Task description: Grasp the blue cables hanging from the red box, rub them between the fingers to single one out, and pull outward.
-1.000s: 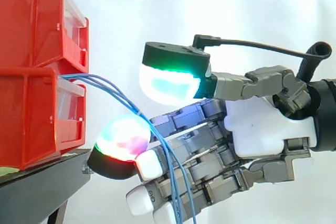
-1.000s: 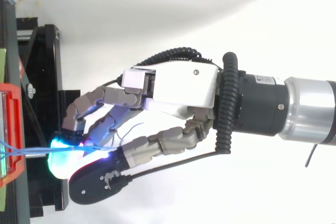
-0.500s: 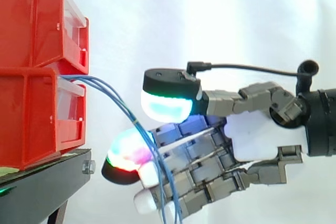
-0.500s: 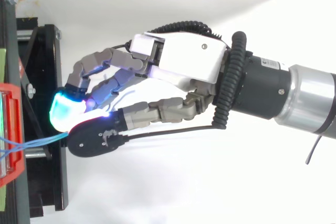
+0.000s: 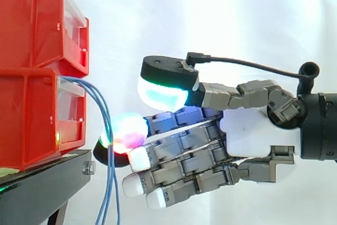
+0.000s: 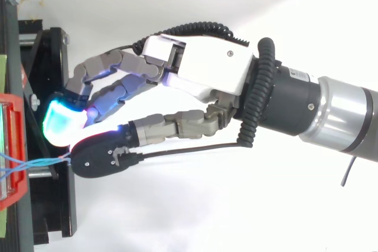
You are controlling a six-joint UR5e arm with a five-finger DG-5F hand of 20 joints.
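— Backdrop: white curtain. What stands at the left?
— Stacked red bins on a black stand. Blue cables leave the gap between the bins and hang down.
— And the hand?
— The hand reaches in from the right, released: fingers nearly straight, thumb pad raised clear above them. The cables hang just against the multicoloured fingertip, unpinched.

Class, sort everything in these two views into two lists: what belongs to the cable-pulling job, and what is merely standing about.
Belongs to the job:
blue cables
lower red box, which the cables hang from
hand

Merely standing about:
upper red box
black stand
white curtain
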